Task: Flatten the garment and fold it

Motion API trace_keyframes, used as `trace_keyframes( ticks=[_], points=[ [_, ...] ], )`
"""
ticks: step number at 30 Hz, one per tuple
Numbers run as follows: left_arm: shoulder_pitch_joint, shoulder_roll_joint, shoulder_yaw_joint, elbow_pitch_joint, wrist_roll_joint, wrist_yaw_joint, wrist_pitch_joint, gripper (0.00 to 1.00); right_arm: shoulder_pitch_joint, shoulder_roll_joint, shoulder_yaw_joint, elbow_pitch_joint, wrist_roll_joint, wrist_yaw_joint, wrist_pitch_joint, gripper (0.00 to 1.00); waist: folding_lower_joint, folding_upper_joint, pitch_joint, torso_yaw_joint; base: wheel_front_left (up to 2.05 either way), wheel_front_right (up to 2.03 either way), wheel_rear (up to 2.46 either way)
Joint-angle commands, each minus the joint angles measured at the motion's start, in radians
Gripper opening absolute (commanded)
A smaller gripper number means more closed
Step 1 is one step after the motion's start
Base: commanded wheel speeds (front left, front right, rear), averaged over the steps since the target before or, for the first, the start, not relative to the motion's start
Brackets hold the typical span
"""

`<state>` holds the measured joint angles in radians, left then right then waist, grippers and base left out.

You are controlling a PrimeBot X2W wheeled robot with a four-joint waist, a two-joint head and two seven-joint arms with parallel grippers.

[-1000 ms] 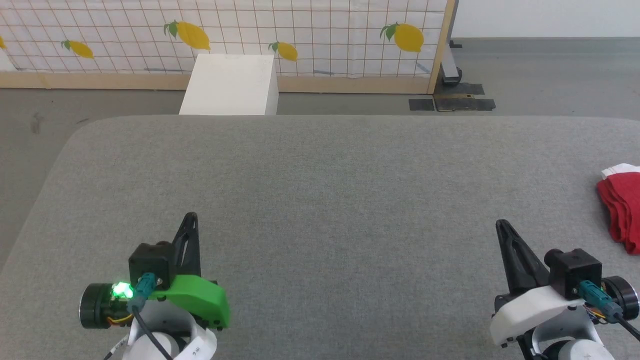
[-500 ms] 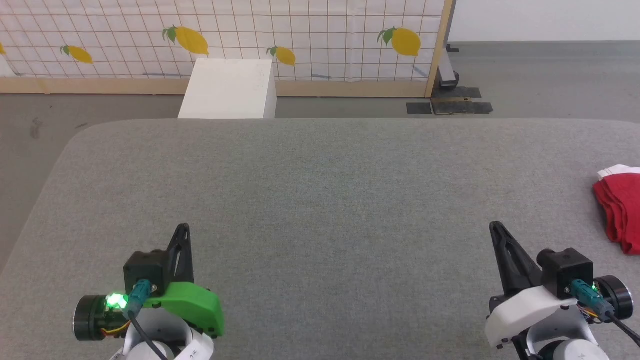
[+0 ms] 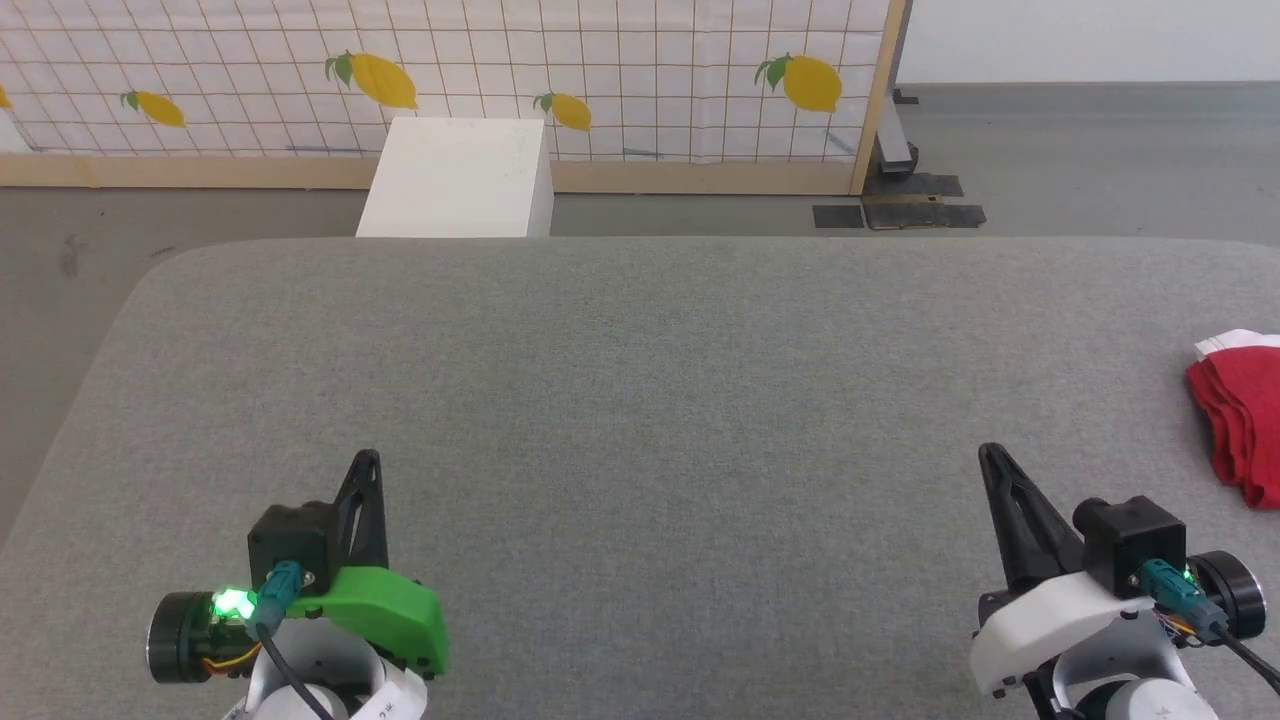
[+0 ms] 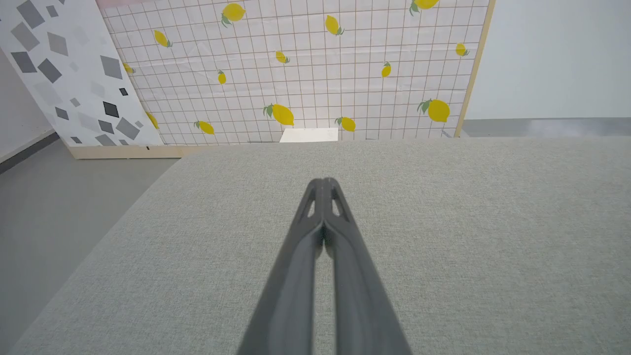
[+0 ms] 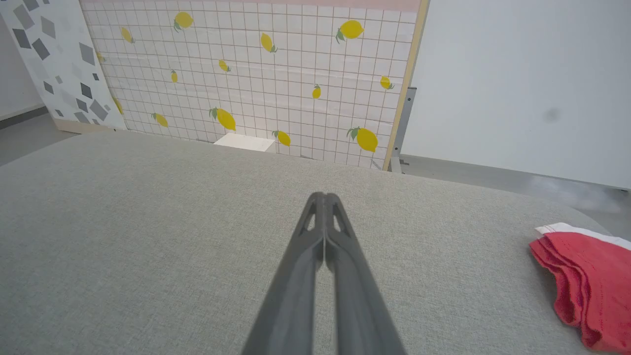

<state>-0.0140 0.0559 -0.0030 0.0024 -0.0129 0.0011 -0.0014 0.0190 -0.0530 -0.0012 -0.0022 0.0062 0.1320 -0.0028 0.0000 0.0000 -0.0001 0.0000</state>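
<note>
The bunched red shorts (image 3: 1243,420) lie at the worktop's (image 3: 640,350) right edge, to the right of and slightly beyond the clenched, empty right tool (image 3: 990,455), well apart from the clenched left tool (image 3: 367,460).

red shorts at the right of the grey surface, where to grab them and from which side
Likely the stacked left edge of the red shorts, where bunched layers form a ridge the fingers can pinch. Come from the left with the right gripper, the nearer one; it is shut, so open first.
</note>
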Motion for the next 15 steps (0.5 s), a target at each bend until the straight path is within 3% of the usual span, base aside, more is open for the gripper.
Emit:
trace_keyframes(
  ticks=[1, 15],
  points=[
    [0.014, -0.006, 0.003, -0.002, 0.013, -0.001, 0.001, 0.00, -0.019, 0.003, 0.001, 0.002, -0.006, -0.001, 0.003, 0.00, 0.0000, 0.0000, 0.000, 0.000, 0.00, 0.00, 0.00],
    [0.014, -0.006, 0.003, -0.002, 0.013, -0.001, 0.001, 0.00, -0.019, 0.003, 0.001, 0.002, -0.006, -0.001, 0.003, 0.00, 0.0000, 0.0000, 0.000, 0.000, 0.00, 0.00, 0.00]
  ],
)
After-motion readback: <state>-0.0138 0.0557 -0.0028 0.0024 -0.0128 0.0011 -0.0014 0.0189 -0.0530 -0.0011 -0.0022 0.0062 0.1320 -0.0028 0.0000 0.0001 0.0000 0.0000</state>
